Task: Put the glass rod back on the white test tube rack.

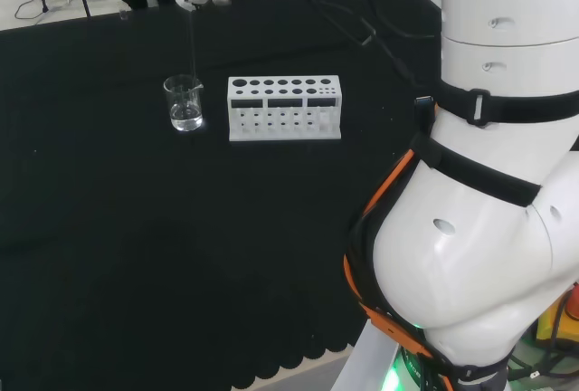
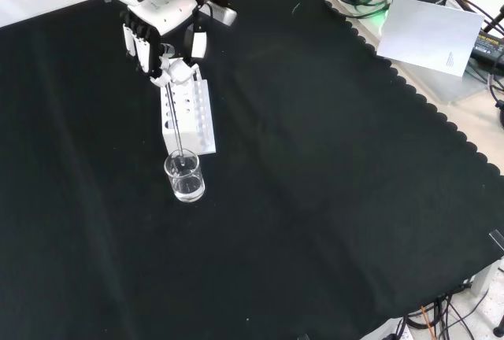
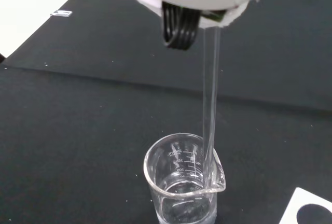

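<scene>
Above the beaker on the black surface, the hand hung with its fingers curled together, pinching the top of the glass rod. That rod ran almost straight down from them, its lower end dipping inside the beaker near the rim, where a little clear liquid sat at the bottom. Just beside the beaker, to its right in the head view, stood the white rack, its rows of round holes open on top.
</scene>
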`<state>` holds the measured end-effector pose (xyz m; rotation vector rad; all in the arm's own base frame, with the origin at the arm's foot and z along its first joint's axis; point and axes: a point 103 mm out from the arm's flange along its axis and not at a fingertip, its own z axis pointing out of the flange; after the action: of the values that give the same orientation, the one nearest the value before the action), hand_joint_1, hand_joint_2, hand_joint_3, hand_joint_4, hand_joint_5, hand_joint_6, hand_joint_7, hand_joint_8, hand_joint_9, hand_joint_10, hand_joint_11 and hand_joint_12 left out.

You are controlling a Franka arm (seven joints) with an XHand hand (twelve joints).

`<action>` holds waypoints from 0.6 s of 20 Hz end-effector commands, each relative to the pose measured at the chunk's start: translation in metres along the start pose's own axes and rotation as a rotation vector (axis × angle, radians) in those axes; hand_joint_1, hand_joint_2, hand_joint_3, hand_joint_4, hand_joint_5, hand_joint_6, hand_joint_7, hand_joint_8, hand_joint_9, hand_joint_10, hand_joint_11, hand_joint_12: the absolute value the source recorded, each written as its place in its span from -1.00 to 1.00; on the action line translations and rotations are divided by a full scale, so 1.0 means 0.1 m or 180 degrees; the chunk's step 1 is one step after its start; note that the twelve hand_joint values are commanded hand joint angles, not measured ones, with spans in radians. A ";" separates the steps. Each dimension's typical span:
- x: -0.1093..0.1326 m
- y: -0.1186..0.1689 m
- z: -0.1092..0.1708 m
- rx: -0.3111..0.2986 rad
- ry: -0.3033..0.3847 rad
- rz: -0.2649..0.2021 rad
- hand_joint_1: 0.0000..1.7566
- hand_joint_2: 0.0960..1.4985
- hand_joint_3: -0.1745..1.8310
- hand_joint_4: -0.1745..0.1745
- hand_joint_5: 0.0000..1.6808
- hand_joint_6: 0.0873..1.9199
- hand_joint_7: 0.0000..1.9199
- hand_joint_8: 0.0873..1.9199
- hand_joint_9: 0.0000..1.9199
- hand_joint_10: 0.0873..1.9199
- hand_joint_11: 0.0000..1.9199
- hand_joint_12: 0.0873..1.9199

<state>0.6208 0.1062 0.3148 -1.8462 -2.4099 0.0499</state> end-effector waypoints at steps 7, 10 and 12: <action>0.00 -0.03 -0.21 -0.0097 0.0105 -0.0119 0.50 -0.23 -0.05 -1.00 0.33 -0.31 0.33 -0.01 0.72 -0.10 0.31 -0.05; 0.01 -0.09 -0.35 -0.0148 0.0078 -0.0118 0.50 -0.23 -0.05 -1.00 0.33 -0.31 0.33 -0.01 0.72 -0.10 0.31 -0.05; 0.01 -0.14 -0.44 -0.0178 0.0094 -0.0096 0.50 -0.23 -0.05 -1.00 0.33 -0.31 0.33 -0.01 0.72 -0.10 0.31 -0.04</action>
<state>0.6196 0.1037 0.3426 -1.8098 -2.4445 -0.0235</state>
